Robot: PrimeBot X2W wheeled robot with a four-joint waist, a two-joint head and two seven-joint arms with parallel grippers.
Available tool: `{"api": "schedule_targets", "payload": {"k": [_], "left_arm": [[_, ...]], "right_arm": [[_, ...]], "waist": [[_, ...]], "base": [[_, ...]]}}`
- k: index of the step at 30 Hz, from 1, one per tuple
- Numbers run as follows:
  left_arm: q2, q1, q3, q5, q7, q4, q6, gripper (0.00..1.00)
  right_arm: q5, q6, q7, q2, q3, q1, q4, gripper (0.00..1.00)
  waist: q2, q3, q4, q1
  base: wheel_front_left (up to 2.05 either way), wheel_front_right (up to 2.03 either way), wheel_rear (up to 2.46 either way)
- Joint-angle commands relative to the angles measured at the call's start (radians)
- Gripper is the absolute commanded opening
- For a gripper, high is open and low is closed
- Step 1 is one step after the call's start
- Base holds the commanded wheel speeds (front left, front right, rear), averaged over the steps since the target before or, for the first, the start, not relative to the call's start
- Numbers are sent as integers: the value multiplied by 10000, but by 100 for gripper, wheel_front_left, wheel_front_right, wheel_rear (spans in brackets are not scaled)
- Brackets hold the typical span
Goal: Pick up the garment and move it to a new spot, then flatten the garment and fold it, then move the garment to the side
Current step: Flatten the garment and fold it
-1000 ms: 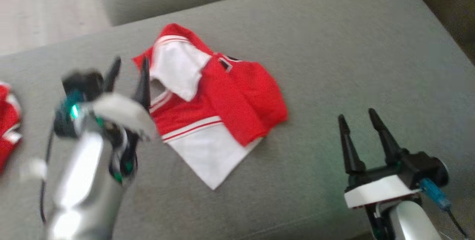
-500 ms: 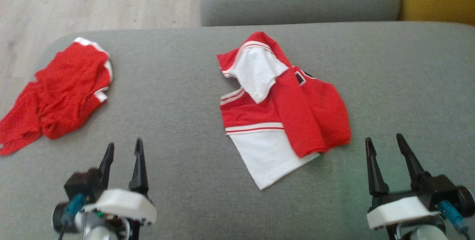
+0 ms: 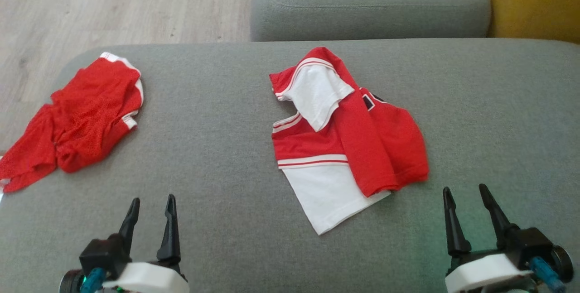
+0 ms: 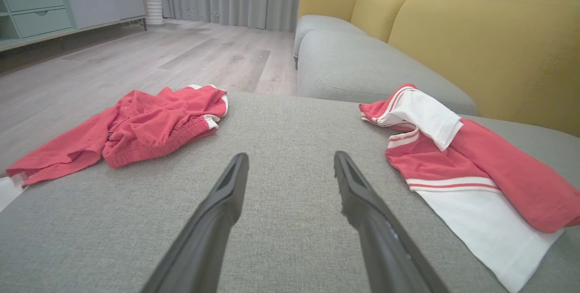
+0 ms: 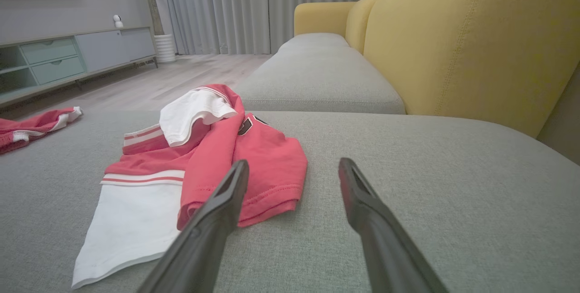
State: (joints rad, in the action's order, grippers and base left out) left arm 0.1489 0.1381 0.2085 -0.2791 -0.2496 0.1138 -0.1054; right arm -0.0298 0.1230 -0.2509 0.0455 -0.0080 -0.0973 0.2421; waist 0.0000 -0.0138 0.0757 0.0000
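The left gripper is back from the shirt; both it and the right gripper stand open, empty, so the crumpled shirt probably awaits flattening and folding

The right gripper hangs with its two dark fingers spread wide and empty over the grey sofa cushion, the crumpled red-and-white garment lying just ahead to the view's left, a yellow backrest rising on the right and another red cloth at the far left edge.
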Motion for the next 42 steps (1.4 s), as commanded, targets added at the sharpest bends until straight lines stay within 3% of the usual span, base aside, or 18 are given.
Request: {"api": "schedule_targets", "payload": {"k": [1,17,23,28,31,34,42], "left_arm": [[-30,-370,-442,134,-120,-313,52,100],[-472,-378,-966,734,-121,100,727,100],[-825,-913,-296,186,233,492,1103,100],[-968,-1506,504,-835,1505,978,883,100],[-980,-1967,1543,-2297,2425,1282,535,100],[-983,-2519,2530,-2956,3153,1796,160,100],[-985,-3552,3934,-4364,3486,2975,-359,100]], "right_arm": [[-109,77,-109,52,282,280,-251,100],[-296,77,-109,48,490,435,-75,100],[-286,77,-109,48,544,553,-129,100],[-281,77,-109,48,695,667,-172,100],[-286,77,-109,47,800,789,-207,100],[-286,77,-109,47,884,925,-240,100],[-281,77,-109,47,952,1169,-227,100]], "waist": [[0,25,-71,0],[0,13,-435,0],[0,109,-621,0],[0,262,-822,0],[0,468,-1025,0],[0,715,-1239,0],[0,1152,-1733,0]], "base": [[0,0,0],[0,0,0],[0,0,0],[0,0,0],[0,0,0],[0,0,0],[0,0,0]]}}
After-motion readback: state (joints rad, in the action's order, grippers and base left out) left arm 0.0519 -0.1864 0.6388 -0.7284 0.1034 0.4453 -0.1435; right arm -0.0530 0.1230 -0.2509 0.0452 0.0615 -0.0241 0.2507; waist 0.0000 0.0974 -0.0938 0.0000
